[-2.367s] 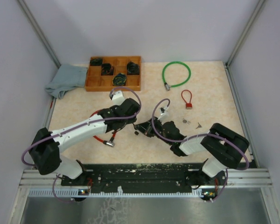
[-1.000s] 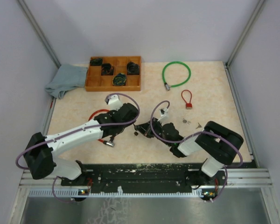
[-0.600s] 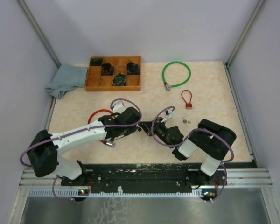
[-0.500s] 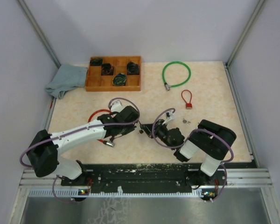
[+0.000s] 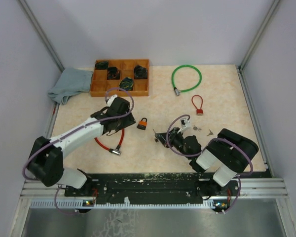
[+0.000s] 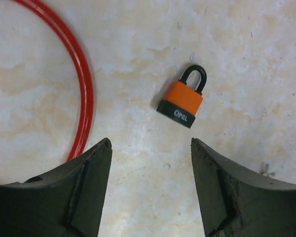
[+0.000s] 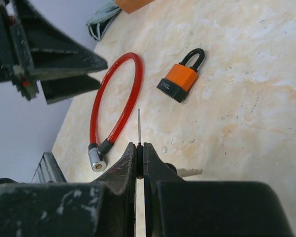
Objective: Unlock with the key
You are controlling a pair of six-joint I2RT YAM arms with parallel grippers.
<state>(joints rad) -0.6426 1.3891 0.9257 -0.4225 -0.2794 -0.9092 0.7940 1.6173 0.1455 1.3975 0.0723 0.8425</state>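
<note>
right gripper: jaws pinched right together on the key, low over the table, front centre-right in the top view
key: thin blade seen edge-on, sticking out past the fingertips, aimed toward the padlock but well apart from it, not in the keyhole
padlock: orange body with a black base, black shackle looks seated in the body, lies flat on the table between the two grippers, touched by neither
left gripper: jaws wide apart, nothing between them, hangs over the table near the padlock, which lies just ahead of the fingertips; sits left of the padlock in the top view
red cable lock: curved loop with a metal end, on the table left of the padlock, partly under the left arm
loose keys: on the table just right of the right gripper, too small to tell how many
small red lock: further back on the right
green cable lock: looped, back right
wooden tray: back left, dark items in some compartments
cloth: grey-blue, bunched against the tray's left side
</note>
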